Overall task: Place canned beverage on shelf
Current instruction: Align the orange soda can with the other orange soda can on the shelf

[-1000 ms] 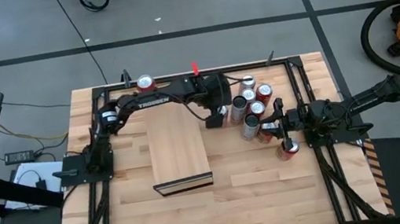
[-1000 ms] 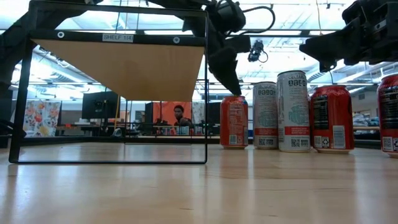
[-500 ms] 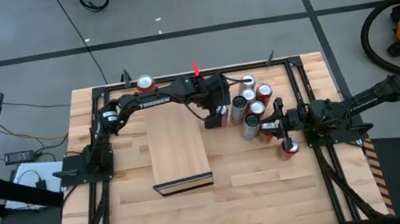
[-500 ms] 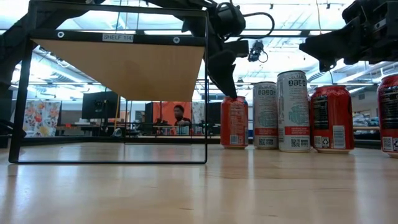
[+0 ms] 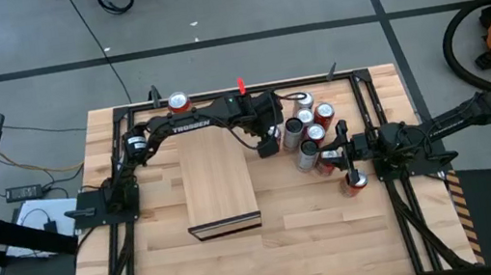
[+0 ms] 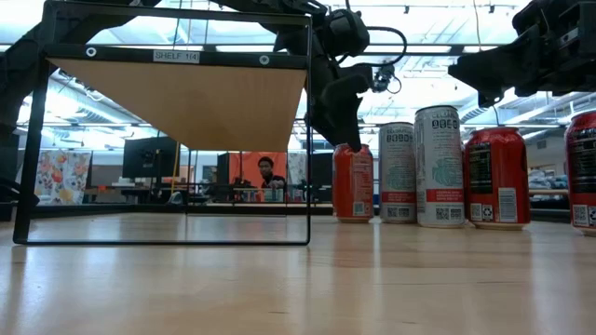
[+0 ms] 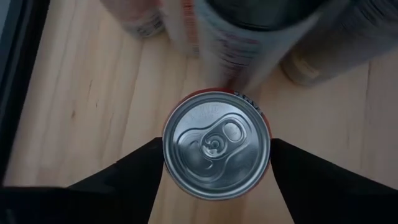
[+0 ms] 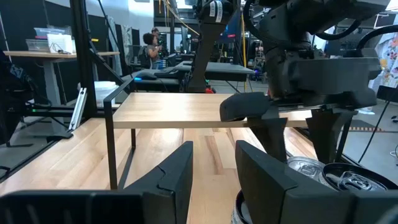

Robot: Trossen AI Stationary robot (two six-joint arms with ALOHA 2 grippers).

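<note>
Butcher-block planks form the table (image 5: 316, 220), framed by black rails. Left of the left gripper (image 5: 268, 140) the shelf (image 5: 217, 179) is seen, a smooth pale wood slab raised on a thin black frame. From above, that gripper partly hides what lies beneath it; its wrist view shows a red can (image 7: 217, 144) directly under it, round silver lid up, a dark finger close on either side, jaws partly open, contact not discernible. Just right of it, more cans (image 5: 307, 134) are clustered upright. Further right, the right gripper (image 5: 332, 157) is held narrowly open above the cluster's edge, gripping nothing.
</note>
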